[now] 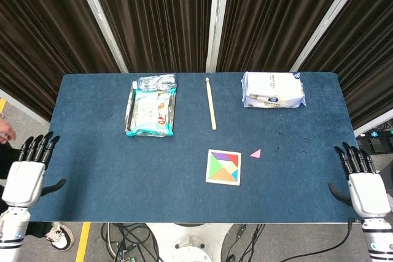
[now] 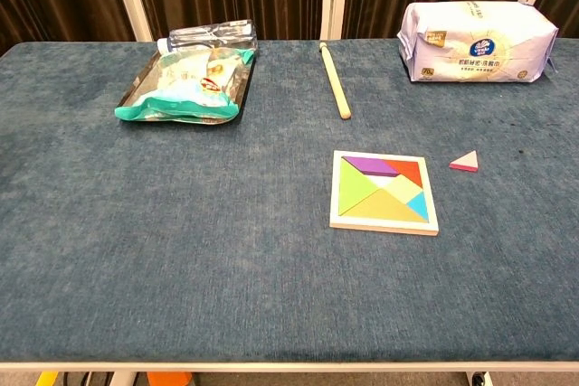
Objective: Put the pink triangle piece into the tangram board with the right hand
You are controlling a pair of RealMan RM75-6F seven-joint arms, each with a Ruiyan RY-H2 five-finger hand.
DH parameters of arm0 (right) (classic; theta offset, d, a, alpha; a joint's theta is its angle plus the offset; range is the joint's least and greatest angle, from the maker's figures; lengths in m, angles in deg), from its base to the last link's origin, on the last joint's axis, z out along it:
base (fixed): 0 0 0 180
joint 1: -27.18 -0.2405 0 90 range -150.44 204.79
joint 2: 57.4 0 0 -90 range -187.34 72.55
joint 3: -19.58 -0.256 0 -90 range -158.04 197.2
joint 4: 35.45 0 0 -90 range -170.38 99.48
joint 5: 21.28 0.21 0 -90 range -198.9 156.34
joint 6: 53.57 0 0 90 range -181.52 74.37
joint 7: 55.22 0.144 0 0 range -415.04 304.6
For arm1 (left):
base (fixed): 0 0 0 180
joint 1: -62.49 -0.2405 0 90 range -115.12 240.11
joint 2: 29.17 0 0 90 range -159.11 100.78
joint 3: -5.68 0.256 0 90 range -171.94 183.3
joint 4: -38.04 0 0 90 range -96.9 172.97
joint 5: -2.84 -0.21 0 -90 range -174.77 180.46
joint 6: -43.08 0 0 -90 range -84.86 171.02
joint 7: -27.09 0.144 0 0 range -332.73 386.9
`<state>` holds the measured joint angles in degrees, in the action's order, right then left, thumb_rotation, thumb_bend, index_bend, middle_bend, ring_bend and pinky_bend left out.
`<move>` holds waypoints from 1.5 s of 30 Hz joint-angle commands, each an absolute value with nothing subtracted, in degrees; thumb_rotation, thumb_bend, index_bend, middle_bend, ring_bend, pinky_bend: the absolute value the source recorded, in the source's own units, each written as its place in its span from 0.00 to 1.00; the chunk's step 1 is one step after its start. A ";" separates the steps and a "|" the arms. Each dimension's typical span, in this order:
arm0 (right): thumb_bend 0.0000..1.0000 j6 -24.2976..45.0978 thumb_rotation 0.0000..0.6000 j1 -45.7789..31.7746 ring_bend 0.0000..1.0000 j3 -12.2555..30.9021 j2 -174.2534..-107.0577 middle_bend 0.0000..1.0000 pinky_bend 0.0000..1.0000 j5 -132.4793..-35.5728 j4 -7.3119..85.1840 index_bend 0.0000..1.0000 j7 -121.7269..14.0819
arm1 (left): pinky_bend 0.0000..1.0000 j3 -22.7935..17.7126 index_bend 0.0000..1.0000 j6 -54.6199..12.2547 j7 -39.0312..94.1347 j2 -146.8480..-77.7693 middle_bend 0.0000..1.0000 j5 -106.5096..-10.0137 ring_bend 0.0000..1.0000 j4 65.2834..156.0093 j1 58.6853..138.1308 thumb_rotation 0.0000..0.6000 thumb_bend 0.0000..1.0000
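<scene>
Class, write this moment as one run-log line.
stage: pre-reach | right hand: open, off table edge | left hand: open | pink triangle: right of tangram board, apart

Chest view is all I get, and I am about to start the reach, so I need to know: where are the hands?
Observer: The head view shows the right hand off the table's right end, near the front corner, fingers apart, holding nothing.
Operator: And the left one?
Observer: The left hand hangs off the left end, also near the front, open and holding nothing.
Operator: Anything between the right hand and the pink triangle?
Observer: From above, only bare cloth lies between it and the pink triangle, which sits just right of the board, not touching it.
</scene>
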<state>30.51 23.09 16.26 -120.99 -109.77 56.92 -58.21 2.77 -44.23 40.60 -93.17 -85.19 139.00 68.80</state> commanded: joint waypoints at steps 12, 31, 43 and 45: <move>0.19 7.10 1.00 6.75 0.00 12.31 -126.30 0.00 0.00 -102.63 52.40 0.00 -68.10 | 0.00 2.80 0.03 -43.88 39.80 -93.35 0.00 -84.87 0.00 137.81 68.75 1.00 0.00; 0.20 -3.48 1.00 -2.98 0.00 12.87 -136.51 0.00 0.00 -95.78 46.04 0.00 -76.68 | 0.00 2.93 0.03 -42.41 40.06 -93.62 0.00 -84.30 0.00 137.30 69.32 1.00 0.00; 0.21 -4.43 1.00 -5.35 0.00 13.62 -138.93 0.00 0.00 -95.78 42.00 0.11 -74.51 | 0.00 2.95 0.03 -41.95 40.18 -93.51 0.00 -84.03 0.00 137.31 69.54 1.00 0.00; 0.21 -4.46 1.00 -5.57 0.00 13.79 -139.10 0.00 0.00 -95.87 41.68 0.13 -74.02 | 0.00 2.95 0.03 -41.87 40.13 -93.55 0.00 -83.93 0.00 137.25 69.56 1.00 0.00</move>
<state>-4.44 -5.49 13.72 -139.03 -95.83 41.77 -74.11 2.95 -41.87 40.13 -93.55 -83.93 137.24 69.56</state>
